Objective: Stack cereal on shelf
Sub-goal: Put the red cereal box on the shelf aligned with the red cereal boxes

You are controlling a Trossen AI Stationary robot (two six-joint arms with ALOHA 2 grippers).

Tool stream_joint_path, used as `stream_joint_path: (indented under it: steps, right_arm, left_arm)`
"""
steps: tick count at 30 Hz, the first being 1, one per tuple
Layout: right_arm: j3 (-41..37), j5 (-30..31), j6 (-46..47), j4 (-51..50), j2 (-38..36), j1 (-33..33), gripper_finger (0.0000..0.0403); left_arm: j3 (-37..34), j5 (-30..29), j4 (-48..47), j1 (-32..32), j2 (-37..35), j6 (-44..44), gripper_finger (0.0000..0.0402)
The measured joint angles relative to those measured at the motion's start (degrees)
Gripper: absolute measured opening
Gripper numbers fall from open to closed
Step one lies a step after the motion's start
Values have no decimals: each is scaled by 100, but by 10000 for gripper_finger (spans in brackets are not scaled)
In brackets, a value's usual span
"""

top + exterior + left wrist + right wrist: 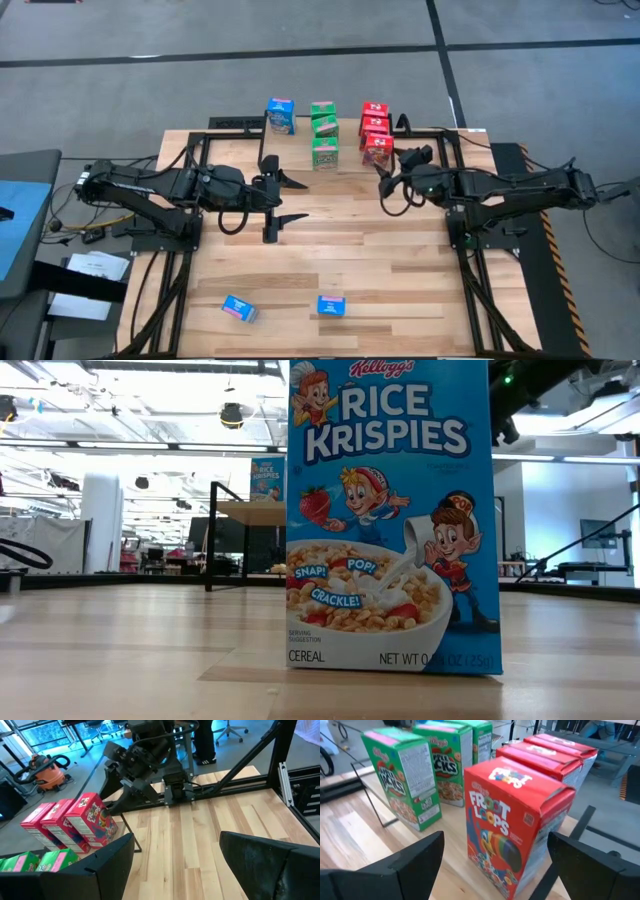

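The shelf (303, 150) stands at the table's far middle. It carries three red cereal boxes (375, 130), three green ones (324, 130) and one blue one (281, 115), all upright. Two more blue boxes are near the front edge: one (331, 305) stands upright, filling the low view (390, 510), the other (239, 308) is left of it. My right gripper (492, 870) is open just before the nearest red box (515, 820), a finger on either side, no touch visible. My left gripper (288, 200) hangs open over the table's middle left, holding nothing.
Black frame rails (460, 200) run along both sides of the table, and another (235, 125) runs along the far edge. Bare wood lies between the two arms and toward the near edge. The shelf's thin black leg (370, 800) stands beside the green boxes.
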Motion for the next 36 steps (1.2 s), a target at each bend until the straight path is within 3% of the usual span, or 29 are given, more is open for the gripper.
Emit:
stream_joint_path:
  steps: [12,36]
  right_arm:
    - [-2,-292,9,417,0,2,379]
    - [-2,-287,-177,20,-13,-242,379]
  left_arm:
    - [0,0,0,0,0,0,284]
    - [0,0,-4,0,0,0,284]
